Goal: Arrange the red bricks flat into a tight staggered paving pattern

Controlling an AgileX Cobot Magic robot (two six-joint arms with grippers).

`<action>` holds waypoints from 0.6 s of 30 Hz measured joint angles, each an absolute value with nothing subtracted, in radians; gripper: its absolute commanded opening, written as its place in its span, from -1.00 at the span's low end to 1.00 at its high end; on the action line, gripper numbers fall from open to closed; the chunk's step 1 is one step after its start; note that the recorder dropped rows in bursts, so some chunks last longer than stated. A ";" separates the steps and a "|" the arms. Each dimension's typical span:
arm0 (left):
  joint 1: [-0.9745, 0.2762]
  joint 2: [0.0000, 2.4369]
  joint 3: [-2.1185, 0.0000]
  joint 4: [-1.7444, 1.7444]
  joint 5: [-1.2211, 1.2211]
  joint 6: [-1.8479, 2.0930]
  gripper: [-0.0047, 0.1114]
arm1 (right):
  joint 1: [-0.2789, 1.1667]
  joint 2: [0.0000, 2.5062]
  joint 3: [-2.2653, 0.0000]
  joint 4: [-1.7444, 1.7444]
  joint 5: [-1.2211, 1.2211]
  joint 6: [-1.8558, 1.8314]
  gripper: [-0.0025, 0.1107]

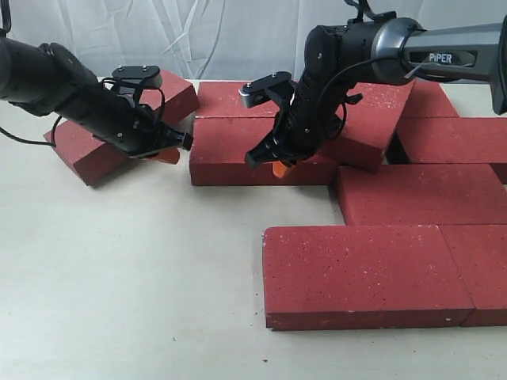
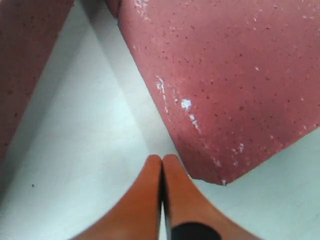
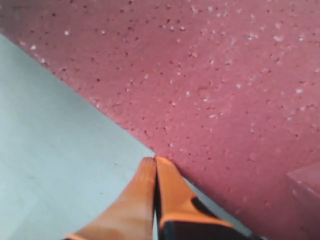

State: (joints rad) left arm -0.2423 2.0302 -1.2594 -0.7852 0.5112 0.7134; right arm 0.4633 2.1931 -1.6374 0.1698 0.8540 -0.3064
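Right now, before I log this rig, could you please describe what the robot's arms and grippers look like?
The left arm is black with rounded joints. The right arm is black but has a silver-grey forearm link marked PIPER in white. Loose black cables trail from both. The left gripper and right gripper end in slim tapered orange fingers with black patches lower down.
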 measured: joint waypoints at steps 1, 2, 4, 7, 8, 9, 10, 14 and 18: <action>-0.242 2.030 -1.259 -0.785 0.509 0.713 -0.92 | 0.463 2.186 -1.637 0.167 0.866 -0.306 -0.97; -0.242 2.030 -1.259 -0.787 0.505 0.713 -0.92 | 0.463 2.181 -1.637 0.163 0.872 -0.306 -0.97; -0.242 2.030 -1.259 -0.791 0.498 0.713 -0.92 | 0.462 2.172 -1.637 0.160 0.884 -0.306 -0.97; -0.242 2.035 -1.259 -0.812 0.489 0.713 -0.92 | 0.460 2.164 -1.637 0.172 0.888 -0.306 -0.97; -0.242 2.040 -1.259 -0.814 0.487 0.713 -0.92 | 0.458 2.164 -1.637 0.180 0.883 -0.304 -0.97; -0.244 2.047 -1.259 -0.814 0.479 0.713 -0.92 | 0.458 2.164 -1.637 0.193 0.870 -0.304 -0.97; -0.249 2.054 -1.259 -0.814 0.473 0.713 -0.92 | 0.456 2.164 -1.637 0.210 0.861 -0.306 -0.97; -0.259 2.068 -1.259 -0.814 0.451 0.717 -0.92 | 0.454 2.199 -1.637 0.241 0.850 -0.314 -0.97; -0.260 2.068 -1.259 -0.815 0.451 0.720 -0.92 | 0.454 2.206 -1.637 0.243 0.849 -0.321 -0.97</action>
State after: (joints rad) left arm -0.2604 2.0676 -1.2594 -0.8148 0.4513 0.7202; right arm 0.4536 2.2061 -1.6374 0.2429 0.8493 -0.3211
